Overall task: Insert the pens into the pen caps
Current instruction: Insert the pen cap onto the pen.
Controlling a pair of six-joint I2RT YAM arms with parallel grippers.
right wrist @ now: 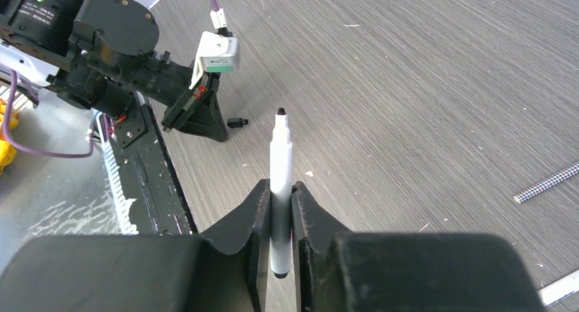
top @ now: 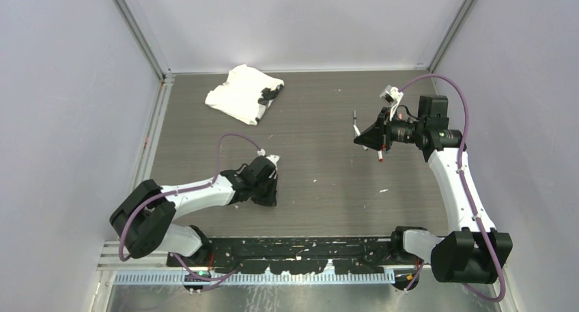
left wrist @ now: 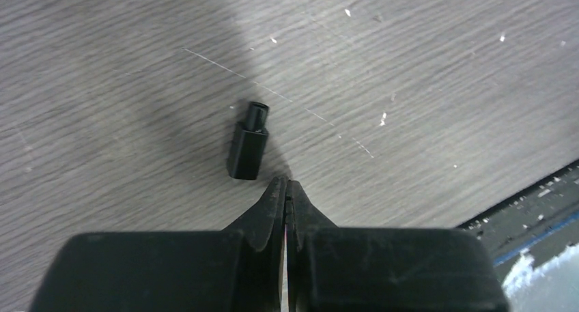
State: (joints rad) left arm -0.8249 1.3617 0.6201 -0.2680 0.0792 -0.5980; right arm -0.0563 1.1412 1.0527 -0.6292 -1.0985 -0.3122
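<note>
My right gripper [right wrist: 280, 187] is shut on a white-barrelled pen [right wrist: 280, 155] with a black tip. It holds the pen above the table, with the tip pointing toward the left arm. In the top view the right gripper [top: 362, 140] is at mid right. A black pen cap [left wrist: 247, 145] lies on its side on the grey table, just beyond and left of my left gripper [left wrist: 285, 183], which is shut and empty. The cap also shows in the right wrist view [right wrist: 237, 122]. In the top view the left gripper [top: 268, 194] hides it.
A white cloth [top: 240, 93] with a black item on it lies at the back left. A slim dark pen [top: 355, 124] and a red-tipped pen [top: 379, 153] are near the right gripper. A dotted pen [right wrist: 546, 183] lies to the right. Walls enclose the table.
</note>
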